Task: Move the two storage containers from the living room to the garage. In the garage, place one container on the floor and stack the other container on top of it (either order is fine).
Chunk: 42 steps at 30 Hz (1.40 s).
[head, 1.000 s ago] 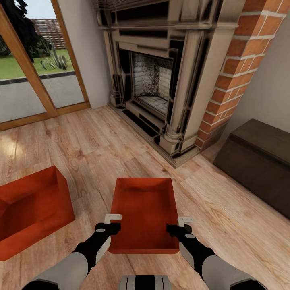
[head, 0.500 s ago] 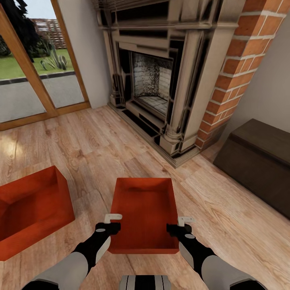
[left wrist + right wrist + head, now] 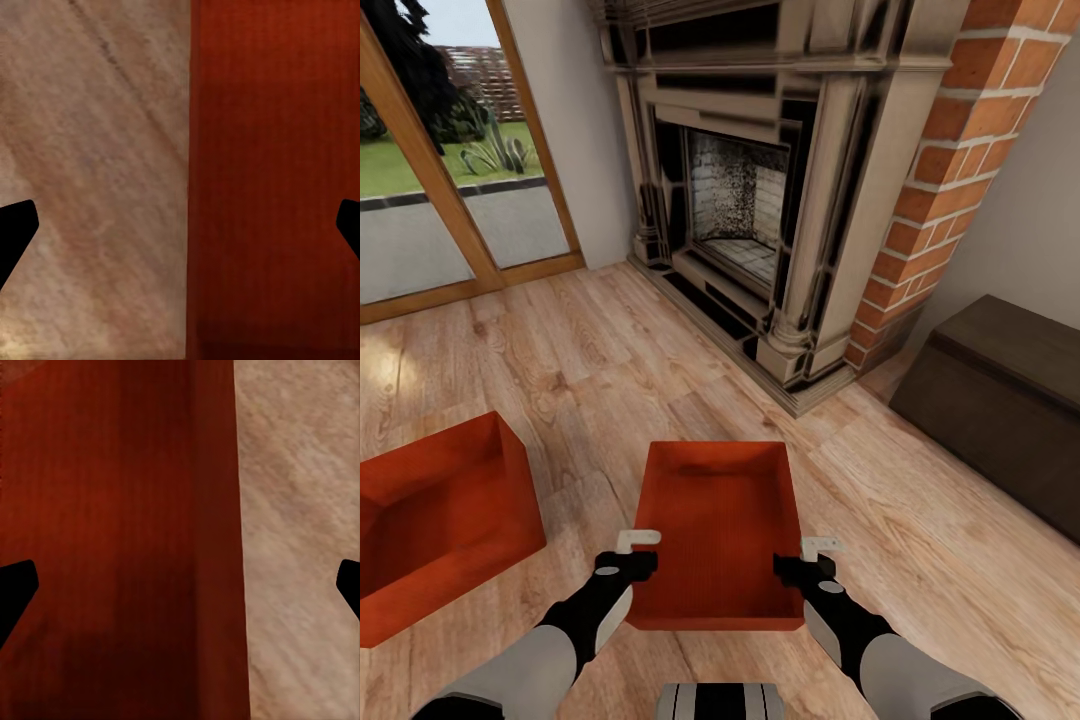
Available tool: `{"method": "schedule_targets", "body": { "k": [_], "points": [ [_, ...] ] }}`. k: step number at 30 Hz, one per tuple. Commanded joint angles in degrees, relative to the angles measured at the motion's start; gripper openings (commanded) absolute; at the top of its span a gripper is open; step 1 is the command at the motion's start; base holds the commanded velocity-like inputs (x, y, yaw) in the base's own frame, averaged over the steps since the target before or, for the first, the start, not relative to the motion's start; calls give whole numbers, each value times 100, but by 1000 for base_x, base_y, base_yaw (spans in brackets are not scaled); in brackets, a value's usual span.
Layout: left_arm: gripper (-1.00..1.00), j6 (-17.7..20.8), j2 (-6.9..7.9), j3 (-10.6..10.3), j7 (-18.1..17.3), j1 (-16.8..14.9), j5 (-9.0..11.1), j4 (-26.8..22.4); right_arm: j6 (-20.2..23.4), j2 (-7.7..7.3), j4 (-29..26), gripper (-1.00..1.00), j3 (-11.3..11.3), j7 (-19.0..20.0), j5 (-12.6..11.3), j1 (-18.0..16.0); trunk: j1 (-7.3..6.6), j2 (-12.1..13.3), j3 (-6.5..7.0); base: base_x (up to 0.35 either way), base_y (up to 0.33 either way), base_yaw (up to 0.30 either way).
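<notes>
I am in the living room, facing the fireplace. One orange-red storage container [image 3: 720, 520] lies on the wood planks right in front of me. My left gripper [image 3: 633, 552] stands open astride its left wall [image 3: 196, 180], one finger outside and one inside. Open as well, my right gripper [image 3: 812, 558] straddles the right wall [image 3: 225, 540]. The second storage container [image 3: 435, 515] sits on the planks to the left, apart from the first. The garage and its floor are out of view.
The pale stone fireplace [image 3: 760, 200] stands ahead, its hearth edge a short way beyond the container. A dark brown wooden chest [image 3: 1000, 400] is against the right wall. Wood-framed glass doors [image 3: 450, 190] are at the far left. Bare planks [image 3: 590, 370] lie between.
My left gripper has crept very slightly to the left. The containers and my right arm have not moved.
</notes>
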Motion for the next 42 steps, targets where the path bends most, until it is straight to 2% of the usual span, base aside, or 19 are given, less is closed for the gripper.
{"method": "schedule_targets", "body": {
  "k": [1,3,4,11,25,27,42],
  "points": [
    [100,32,4,-46,40,0,51,-10,-23,-1,6,100,49,-27,-60,-4,-1,-1,-4,0,0,0],
    [100,32,5,-39,42,0,53,-6,-22,0,6,100,48,-28,-60,-4,-1,-1,-4,0,0,0],
    [-100,35,6,-34,43,0,57,-5,-22,0,6,-100,47,-28,-59,-4,-1,-1,-4,0,0,0],
    [-100,44,15,-43,37,0,283,6,-36,1,6,-100,49,-29,-61,-4,-1,-1,-4,0,0,0],
    [-100,26,-11,-62,38,0,306,-9,-23,1,6,-100,58,-37,-59,-4,-1,-1,-4,0,0,0],
    [-100,29,-11,-62,39,0,306,-11,-22,1,6,-100,58,-38,-59,-4,-6,1,40,0,0,0],
    [-100,32,-19,-35,38,0,315,-56,-39,1,4,-100,60,-38,-59,-4,-336,603,310,0,0,0]
  ]
}}
